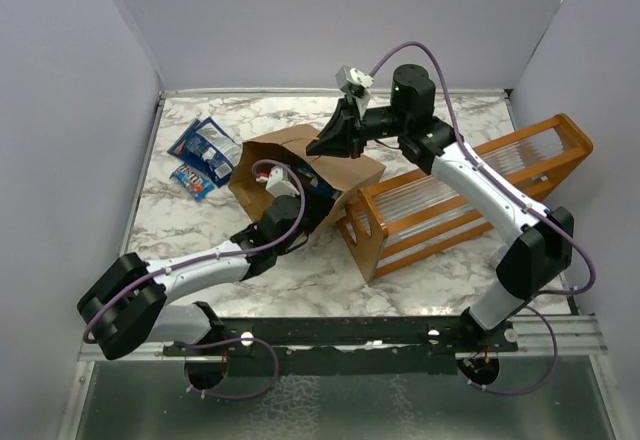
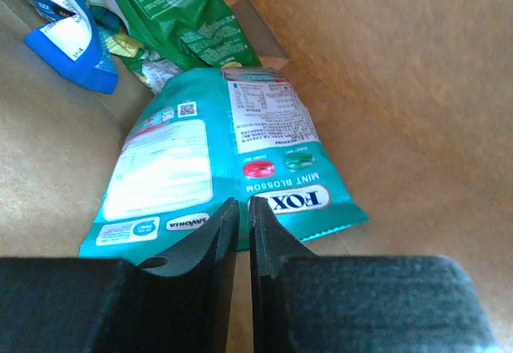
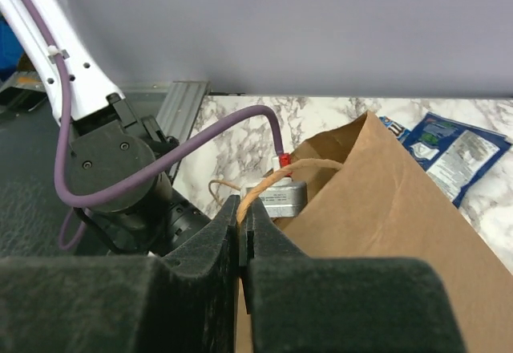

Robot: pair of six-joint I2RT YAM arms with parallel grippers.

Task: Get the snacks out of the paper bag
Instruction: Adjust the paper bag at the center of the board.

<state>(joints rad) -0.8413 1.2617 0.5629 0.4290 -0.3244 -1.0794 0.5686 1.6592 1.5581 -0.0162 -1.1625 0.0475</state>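
Observation:
The brown paper bag (image 1: 345,168) lies on its side at the table's middle, mouth toward the left. My left arm reaches into it, its fingertips hidden from the top view. Inside the bag, my left gripper (image 2: 241,205) is shut to a thin slit, empty, at the near edge of a teal snack packet (image 2: 200,160) lying flat. A green packet (image 2: 180,16) and a blue-and-white packet (image 2: 68,36) lie deeper in. My right gripper (image 3: 240,213) (image 1: 325,145) is shut on the bag's loop handle (image 3: 298,172), holding the top side (image 3: 385,208) up.
Two blue-and-white packets (image 1: 205,150) lie on the marble table left of the bag and also show in the right wrist view (image 3: 449,148). An orange wooden rack (image 1: 470,200) with clear slats stands right of the bag, touching it. Grey walls enclose the table.

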